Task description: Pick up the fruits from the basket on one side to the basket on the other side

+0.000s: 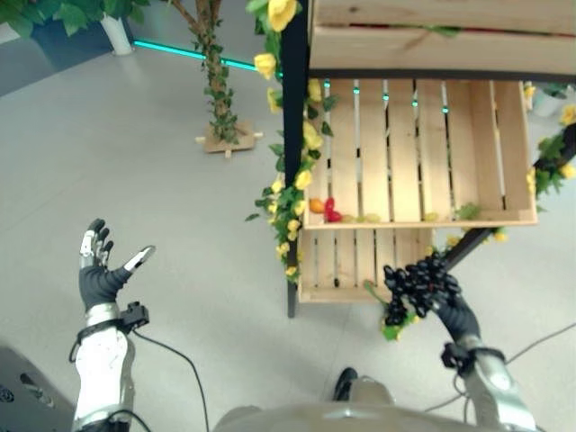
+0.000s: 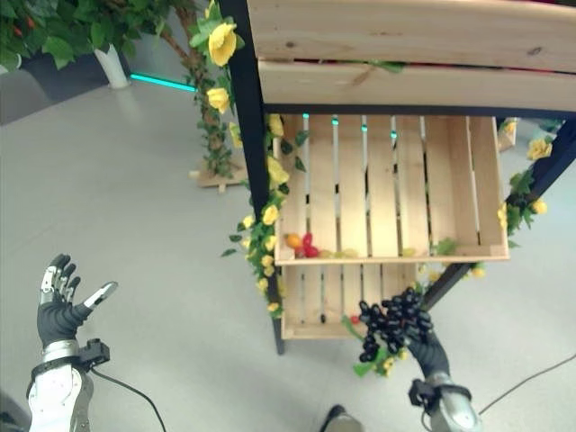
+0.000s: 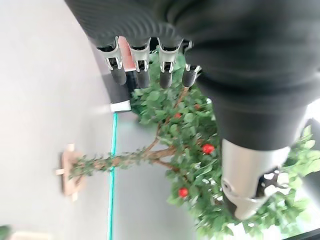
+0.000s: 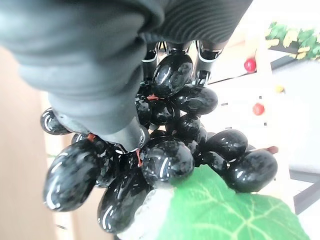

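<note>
A bunch of black grapes (image 1: 419,284) with a green leaf (image 4: 220,212) hangs in my right hand (image 1: 457,313), whose fingers are curled round it, just in front of the lower wooden crate (image 1: 335,266). The middle wooden crate (image 1: 423,153) on the black rack holds an orange fruit (image 1: 316,205), red fruits (image 1: 332,212) and small green ones along its front edge. My left hand (image 1: 101,270) is raised over the floor at the left, fingers straight, holding nothing.
A top wooden crate (image 1: 432,36) sits above. Yellow flowers and leaves (image 1: 290,193) wind round the black rack post (image 1: 294,108). An artificial tree on a wooden base (image 1: 221,135) and a white pot (image 1: 117,34) stand on the grey floor behind.
</note>
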{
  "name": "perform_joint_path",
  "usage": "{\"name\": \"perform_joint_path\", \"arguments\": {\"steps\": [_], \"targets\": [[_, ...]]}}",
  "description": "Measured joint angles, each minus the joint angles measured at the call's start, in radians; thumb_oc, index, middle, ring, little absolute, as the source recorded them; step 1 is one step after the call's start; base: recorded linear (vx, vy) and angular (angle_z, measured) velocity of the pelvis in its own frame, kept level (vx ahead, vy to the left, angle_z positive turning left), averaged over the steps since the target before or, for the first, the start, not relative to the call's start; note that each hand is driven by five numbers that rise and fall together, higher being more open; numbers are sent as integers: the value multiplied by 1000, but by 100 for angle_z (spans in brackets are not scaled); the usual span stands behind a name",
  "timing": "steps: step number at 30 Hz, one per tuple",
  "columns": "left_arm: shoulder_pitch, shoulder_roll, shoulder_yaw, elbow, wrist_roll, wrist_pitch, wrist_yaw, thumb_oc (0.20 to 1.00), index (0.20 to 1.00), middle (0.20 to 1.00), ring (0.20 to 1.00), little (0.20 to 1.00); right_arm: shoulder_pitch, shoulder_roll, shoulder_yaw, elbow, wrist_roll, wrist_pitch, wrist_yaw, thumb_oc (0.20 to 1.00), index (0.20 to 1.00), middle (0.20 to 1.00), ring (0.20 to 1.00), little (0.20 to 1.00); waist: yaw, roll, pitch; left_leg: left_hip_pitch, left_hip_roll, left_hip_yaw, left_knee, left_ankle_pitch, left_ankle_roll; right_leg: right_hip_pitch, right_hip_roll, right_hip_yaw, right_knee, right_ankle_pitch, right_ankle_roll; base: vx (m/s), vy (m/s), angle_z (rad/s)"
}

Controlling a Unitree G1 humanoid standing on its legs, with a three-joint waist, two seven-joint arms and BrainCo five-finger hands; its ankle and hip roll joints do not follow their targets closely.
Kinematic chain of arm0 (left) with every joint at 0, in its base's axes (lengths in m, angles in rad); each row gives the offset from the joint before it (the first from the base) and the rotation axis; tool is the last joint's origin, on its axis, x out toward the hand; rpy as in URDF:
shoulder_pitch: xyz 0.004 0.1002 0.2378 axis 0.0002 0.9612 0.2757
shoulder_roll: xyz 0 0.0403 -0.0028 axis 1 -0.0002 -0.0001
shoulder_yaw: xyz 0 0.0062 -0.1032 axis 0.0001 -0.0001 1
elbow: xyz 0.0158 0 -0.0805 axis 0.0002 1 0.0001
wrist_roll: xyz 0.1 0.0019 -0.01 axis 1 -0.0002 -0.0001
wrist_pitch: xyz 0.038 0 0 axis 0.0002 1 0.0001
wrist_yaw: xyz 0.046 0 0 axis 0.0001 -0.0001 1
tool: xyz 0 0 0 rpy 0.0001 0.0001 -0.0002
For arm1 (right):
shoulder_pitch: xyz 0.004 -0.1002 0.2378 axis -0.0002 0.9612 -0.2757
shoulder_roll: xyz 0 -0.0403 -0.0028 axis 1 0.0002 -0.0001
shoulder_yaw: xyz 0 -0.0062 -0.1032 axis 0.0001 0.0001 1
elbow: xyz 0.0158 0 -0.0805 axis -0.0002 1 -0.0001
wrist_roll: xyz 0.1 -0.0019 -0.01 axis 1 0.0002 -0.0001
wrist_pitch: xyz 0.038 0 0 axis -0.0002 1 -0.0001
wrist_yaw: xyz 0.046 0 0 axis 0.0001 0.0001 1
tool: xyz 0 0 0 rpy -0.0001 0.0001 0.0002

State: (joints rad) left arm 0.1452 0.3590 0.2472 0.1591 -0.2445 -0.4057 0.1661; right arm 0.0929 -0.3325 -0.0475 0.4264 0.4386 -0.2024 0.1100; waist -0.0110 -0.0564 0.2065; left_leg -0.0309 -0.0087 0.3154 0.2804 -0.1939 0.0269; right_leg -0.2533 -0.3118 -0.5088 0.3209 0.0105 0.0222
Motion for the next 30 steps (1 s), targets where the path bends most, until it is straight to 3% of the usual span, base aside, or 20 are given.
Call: {"name": "perform_joint_path", "arguments": {"steps": [3, 6, 8, 10, 19, 30], "targets": [[-26, 14, -25, -1, -24, -8, 12, 1000, 1000, 1000, 1000, 1000, -103, -4, 34, 32, -15, -8, -42, 200, 200, 200, 200, 200, 28, 15, 56, -91, 21, 7, 102, -34, 3, -65, -16, -9, 47, -1, -5, -102, -47, -14], [-45, 17, -33, -23, -36, -30, 20, 1000, 1000, 1000, 1000, 1000, -193, -5, 60, 50, -16, -18, -77, 200, 200, 200, 200, 200, 25, 25, 104, -181, 37, 1, 177, -55, 13, -128, -38, -29, 89, -13, -22, -60, -72, 13], [-61, 15, -48, -23, -52, -43, 32, 1000, 1000, 1000, 1000, 1000, -235, -5, 62, 54, -18, -25, -107, 200, 200, 200, 200, 200, 53, 28, 130, -231, 44, -2, 209, -57, 12, -176, -61, -43, 135, -27, -24, -20, -81, 9], [-59, 16, -53, -24, -54, -49, 33, 1000, 1000, 1000, 1000, 1000, -261, -4, 62, 66, -18, -30, -128, 200, 200, 200, 200, 200, 60, 34, 145, -256, 47, -20, 230, -62, 5, -190, -61, -47, 155, -39, -48, -17, -89, 16], [-75, 16, -69, -50, -67, -92, 60, 1000, 1000, 1000, 1000, 1000, -354, -7, 68, 114, -29, -56, -202, 200, 200, 200, 200, 200, 83, 46, 167, -347, 54, -49, 255, -61, -7, -269, -74, -66, 204, -72, -78, 3, -80, 9], [-95, 16, -92, -52, -96, -105, 59, 1000, 1000, 1000, 1000, 1000, -449, -10, 96, 136, -35, -72, -253, 200, 200, 200, 200, 200, 115, 60, 177, -345, 43, -68, 230, -53, -19, -270, -82, -66, 224, -86, -98, 14, -36, 7]]}}
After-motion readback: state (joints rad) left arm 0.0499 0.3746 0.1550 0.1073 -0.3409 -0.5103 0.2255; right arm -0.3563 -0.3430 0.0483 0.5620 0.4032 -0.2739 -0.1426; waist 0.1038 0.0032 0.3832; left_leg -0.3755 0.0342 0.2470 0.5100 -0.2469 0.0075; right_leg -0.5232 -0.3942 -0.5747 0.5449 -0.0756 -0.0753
